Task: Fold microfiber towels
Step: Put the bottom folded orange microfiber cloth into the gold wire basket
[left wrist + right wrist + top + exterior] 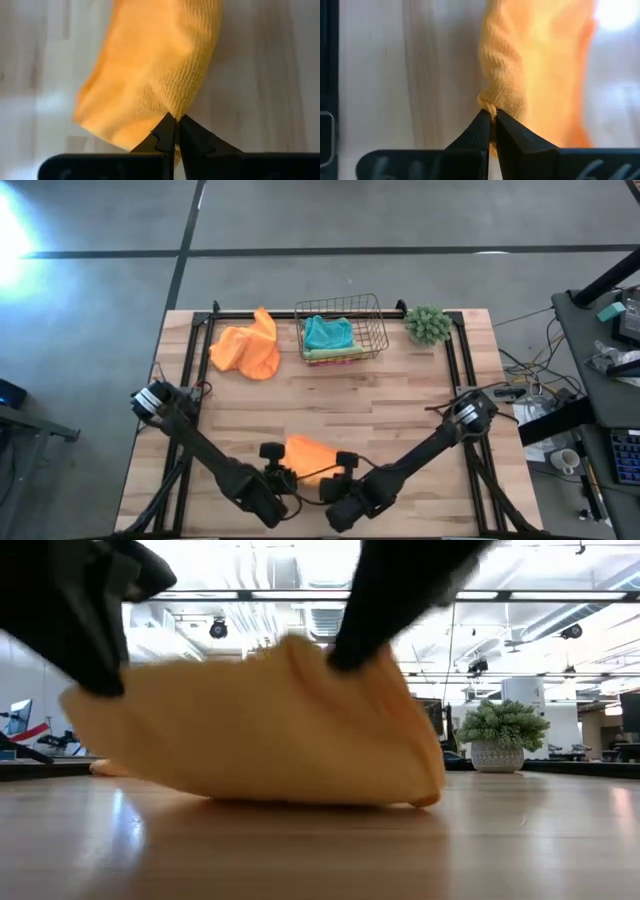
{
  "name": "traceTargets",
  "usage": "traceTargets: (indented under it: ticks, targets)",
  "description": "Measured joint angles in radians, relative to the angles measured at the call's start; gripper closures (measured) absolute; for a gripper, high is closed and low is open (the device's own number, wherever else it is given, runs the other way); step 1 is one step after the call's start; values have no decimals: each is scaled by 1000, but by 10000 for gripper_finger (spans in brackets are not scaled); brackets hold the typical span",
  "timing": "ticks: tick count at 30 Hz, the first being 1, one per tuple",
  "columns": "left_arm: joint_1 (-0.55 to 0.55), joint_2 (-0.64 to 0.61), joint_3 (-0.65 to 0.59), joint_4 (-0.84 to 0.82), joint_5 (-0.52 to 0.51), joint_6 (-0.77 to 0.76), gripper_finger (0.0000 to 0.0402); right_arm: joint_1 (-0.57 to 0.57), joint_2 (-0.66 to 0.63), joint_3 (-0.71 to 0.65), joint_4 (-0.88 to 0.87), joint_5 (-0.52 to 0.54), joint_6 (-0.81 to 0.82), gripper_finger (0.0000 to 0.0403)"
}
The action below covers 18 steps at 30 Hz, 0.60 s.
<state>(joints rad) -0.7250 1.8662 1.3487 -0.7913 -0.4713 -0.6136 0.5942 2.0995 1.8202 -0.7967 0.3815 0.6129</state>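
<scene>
I had both arms down at the near edge of the table, each pinching a corner of the orange towel that lay between them. The left gripper was clamped tight on one folded corner, and the right gripper was closed just as firmly on a bunched bit of hem. From table level the cloth hung like a small tent, its lower edge resting on the wood and its upper edge lifted by the two pinches. To fold it cleanly, I judged I should keep both corners level and move the arms together, carrying the raised edge over the resting one before letting go. Uneven travel would likely skew the fold. The second orange towel lay crumpled at the far left, beside the wire basket holding the teal towel.
</scene>
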Motion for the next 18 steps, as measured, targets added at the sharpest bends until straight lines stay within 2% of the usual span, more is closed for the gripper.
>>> traceTargets:
  ticks: [8, 18]
  targets:
    - [68, -112, 0, -29, 6, 76, 401, -1, -101, 2, -36, 105, 23, 394]
    - [194, -254, 0, -65, 21, 181, 401, -48, -230, 2, -181, 228, 18, 394]
